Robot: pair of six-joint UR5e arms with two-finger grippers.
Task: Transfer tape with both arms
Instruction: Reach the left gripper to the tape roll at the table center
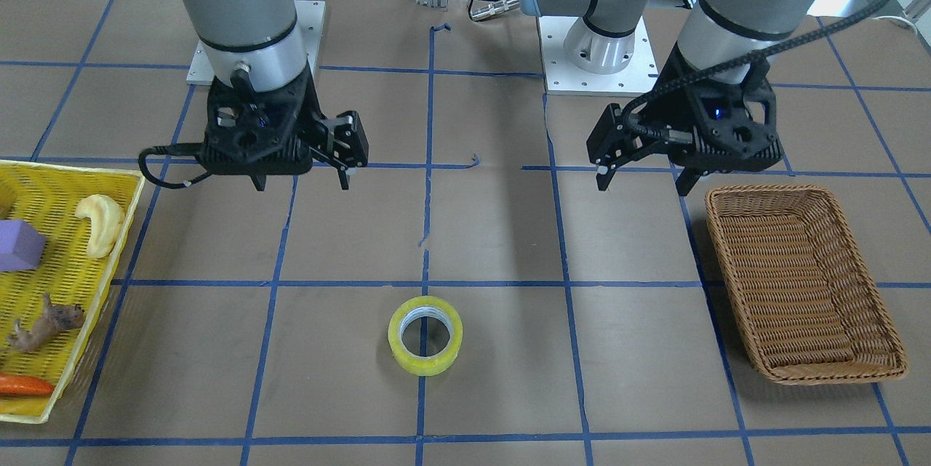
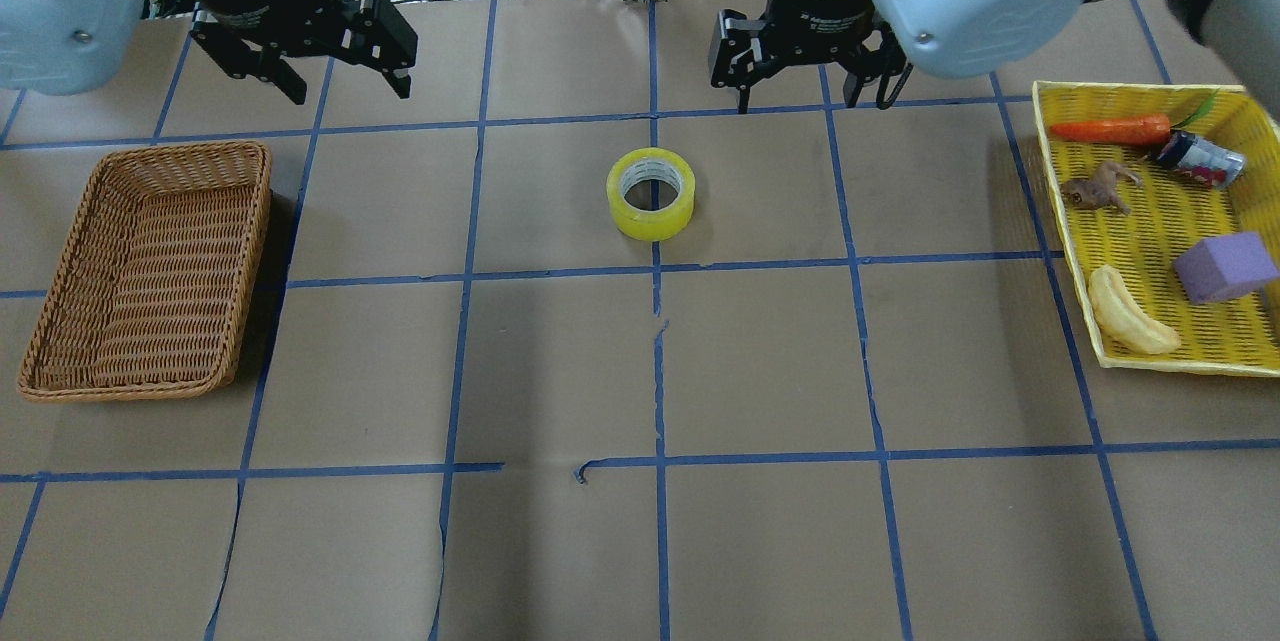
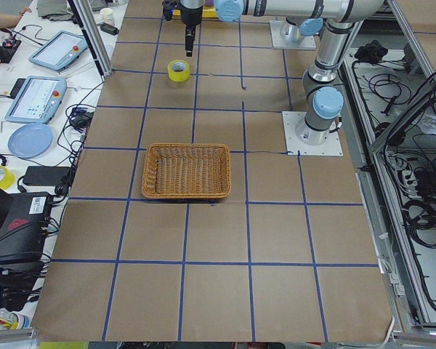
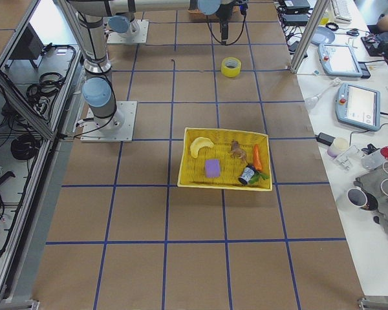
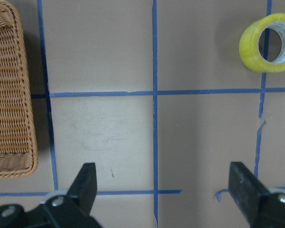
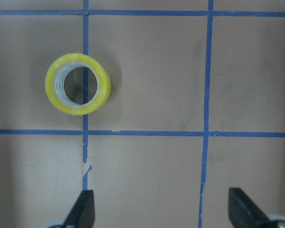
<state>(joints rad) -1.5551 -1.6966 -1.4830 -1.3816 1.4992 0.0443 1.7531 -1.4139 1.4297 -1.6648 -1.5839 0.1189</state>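
The tape (image 1: 425, 366), a yellow roll with a white core, lies flat on the brown table near the middle grid line; it also shows in the overhead view (image 2: 650, 224). My left gripper (image 2: 350, 93) hangs open and empty above the table, between the tape and the basket. My right gripper (image 2: 811, 105) hangs open and empty on the other side of the tape. In the front view my left gripper (image 1: 644, 186) is on the right and my right gripper (image 1: 300, 185) on the left. The left wrist view shows the tape (image 5: 249, 50) at top right, the right wrist view shows the tape (image 6: 52, 88) at upper left.
A brown wicker basket (image 2: 150, 149) stands empty on my left side. A yellow mesh tray (image 2: 1160, 221) on my right holds a carrot (image 2: 1110, 130), a purple block (image 2: 1225, 266), a pale banana-like piece (image 2: 1125, 321), a small toy animal and a can. Blue tape lines grid the table.
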